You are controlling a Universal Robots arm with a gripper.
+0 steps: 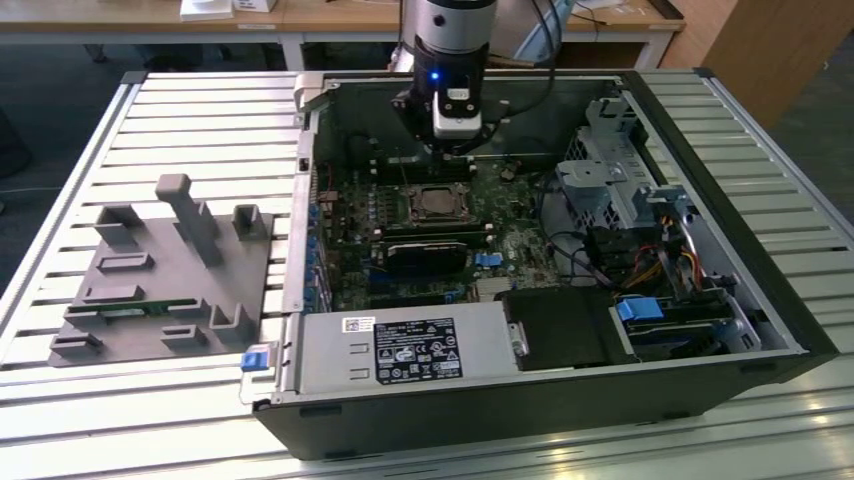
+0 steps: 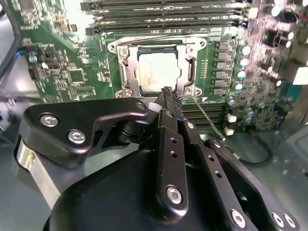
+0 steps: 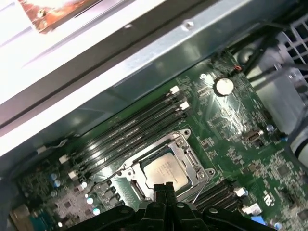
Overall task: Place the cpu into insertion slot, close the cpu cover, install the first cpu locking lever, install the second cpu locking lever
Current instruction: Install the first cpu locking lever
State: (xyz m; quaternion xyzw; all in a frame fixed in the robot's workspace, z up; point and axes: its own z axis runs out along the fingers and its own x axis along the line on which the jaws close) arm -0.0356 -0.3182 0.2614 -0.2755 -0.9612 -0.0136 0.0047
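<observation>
The cpu (image 2: 159, 72) with its pale metal top lies flat in the insertion slot (image 2: 191, 72) on the green motherboard. The silvery cpu cover (image 2: 120, 50) lies down around the chip as a frame. My gripper (image 2: 167, 94) hovers just above the socket's edge, its black fingers pressed together and holding nothing. One thin wire locking lever (image 2: 207, 118) sticks out from the socket corner beside the fingertips. In the first wrist view the cpu (image 3: 163, 172) lies just beyond my gripper (image 3: 163, 190). From the exterior view, my gripper (image 1: 455, 150) hangs over the cpu (image 1: 434, 203) inside the open computer case.
Long black memory slots (image 2: 168, 19) run on both sides of the socket. The case wall (image 3: 144, 62) is close behind. A power supply (image 1: 400, 350) and drive cage (image 1: 614, 190) crowd the case. A grey fixture (image 1: 167, 270) lies on the slatted table at the exterior view's left.
</observation>
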